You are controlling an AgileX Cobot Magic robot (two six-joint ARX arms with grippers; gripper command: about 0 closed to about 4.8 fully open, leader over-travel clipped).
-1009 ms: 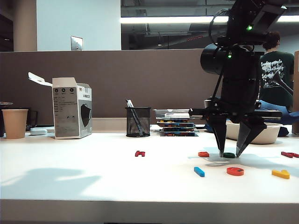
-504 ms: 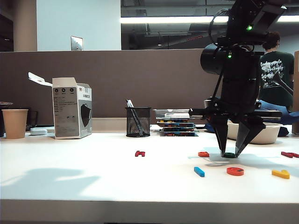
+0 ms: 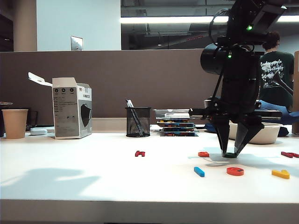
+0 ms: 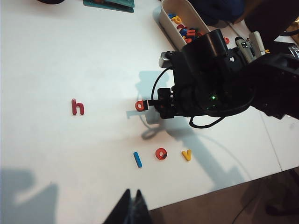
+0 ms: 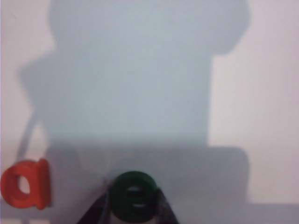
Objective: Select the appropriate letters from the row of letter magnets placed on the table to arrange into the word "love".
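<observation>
The right gripper (image 3: 230,154) points down at the table (image 3: 93,158) with a finger against each side of the dark green "e" (image 5: 134,196), which still lies flat. The orange-red "a" (image 5: 25,184) is beside it. Nearer the front edge lie the blue "l" (image 3: 199,171), orange-red "o" (image 3: 235,171) and yellow "v" (image 3: 281,174) in a row. The left wrist view shows the same row: "l" (image 4: 138,159), "o" (image 4: 161,153), "v" (image 4: 187,154). The left gripper (image 4: 132,192) hangs shut and empty above the front edge.
A dark red "h" (image 3: 139,153) lies left of the row, and a red letter (image 3: 289,154) far right. Along the back stand a paper cup (image 3: 15,123), a mask box (image 3: 71,114), a mesh pen holder (image 3: 138,122), stacked trays (image 3: 176,123) and a white tub (image 3: 271,134).
The right gripper's fingers have drawn together around the green "e" until they touch it. The arm itself has stayed in place, and the letters have not moved.
</observation>
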